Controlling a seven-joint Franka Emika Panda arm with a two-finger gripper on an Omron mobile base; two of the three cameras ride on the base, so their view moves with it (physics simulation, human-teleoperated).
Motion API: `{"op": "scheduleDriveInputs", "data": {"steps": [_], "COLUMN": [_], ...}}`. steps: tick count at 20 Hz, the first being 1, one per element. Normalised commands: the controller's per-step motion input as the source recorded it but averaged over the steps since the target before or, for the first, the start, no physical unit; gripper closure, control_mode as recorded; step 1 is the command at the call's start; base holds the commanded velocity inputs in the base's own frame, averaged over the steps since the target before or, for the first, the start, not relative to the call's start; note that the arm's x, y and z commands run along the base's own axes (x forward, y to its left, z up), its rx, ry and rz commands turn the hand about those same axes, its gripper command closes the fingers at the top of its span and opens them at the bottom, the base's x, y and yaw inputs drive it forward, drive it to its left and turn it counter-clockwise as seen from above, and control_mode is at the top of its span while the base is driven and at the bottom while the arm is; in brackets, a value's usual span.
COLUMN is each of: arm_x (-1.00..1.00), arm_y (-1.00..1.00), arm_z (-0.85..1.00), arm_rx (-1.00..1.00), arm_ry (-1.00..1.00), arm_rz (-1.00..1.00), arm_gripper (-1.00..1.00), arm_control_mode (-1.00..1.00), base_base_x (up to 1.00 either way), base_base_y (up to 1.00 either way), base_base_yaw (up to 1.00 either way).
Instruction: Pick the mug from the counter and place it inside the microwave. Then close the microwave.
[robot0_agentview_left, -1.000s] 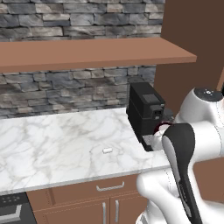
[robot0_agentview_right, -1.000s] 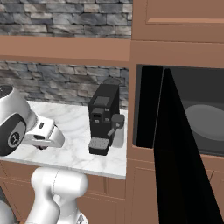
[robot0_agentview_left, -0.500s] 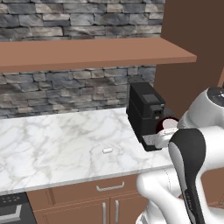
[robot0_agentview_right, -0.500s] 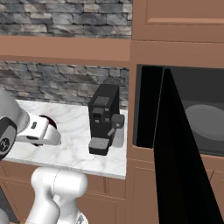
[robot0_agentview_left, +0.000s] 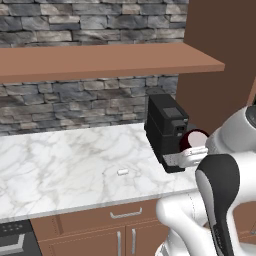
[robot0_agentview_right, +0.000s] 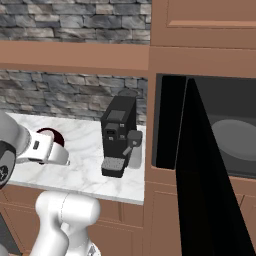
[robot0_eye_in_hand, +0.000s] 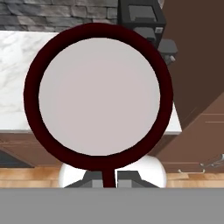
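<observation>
Lifted clear of the counter (robot0_agentview_left: 75, 165), the mug (robot0_eye_in_hand: 99, 96) stays gripped at its handle by the hand (robot0_eye_in_hand: 105, 180).

- The mug (robot0_agentview_left: 194, 138) is partly hidden behind the white hand; its rim and pale inside show.
- The microwave (robot0_agentview_right: 235, 145) is cut off at the right edge.
- A tiny white object (robot0_agentview_left: 122, 172) is too small to identify.

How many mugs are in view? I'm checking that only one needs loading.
1. The dark red mug is clamped at its handle by the gripper, off the counter, left of the coffee machine. Another could be hidden behind the arm or the open microwave door.
</observation>
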Motion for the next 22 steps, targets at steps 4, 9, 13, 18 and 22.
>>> {"op": "scheduleDriveInputs", "data": {"steps": [4,9,13,18,22], "arm_x": [0.0,0.0,0.0,0.0,0.0], "arm_y": [0.0,0.0,0.0,0.0,0.0], "arm_z": [0.0,0.0,0.0,0.0,0.0], "arm_rx": [0.0,0.0,0.0,0.0,0.0], "arm_ry": [0.0,0.0,0.0,0.0,0.0], "arm_rz": [0.0,0.0,0.0,0.0,0.0], "arm_gripper": [1.0,1.0,1.0,1.0,1.0], "arm_control_mode": [-1.0,-1.0,-1.0,1.0,1.0], "base_base_x": [0.0,0.0,0.0,0.0,-0.57], "base_base_y": [0.0,0.0,0.0,0.0,0.16], "base_base_yaw": [0.0,0.0,0.0,0.0,0.0]}}
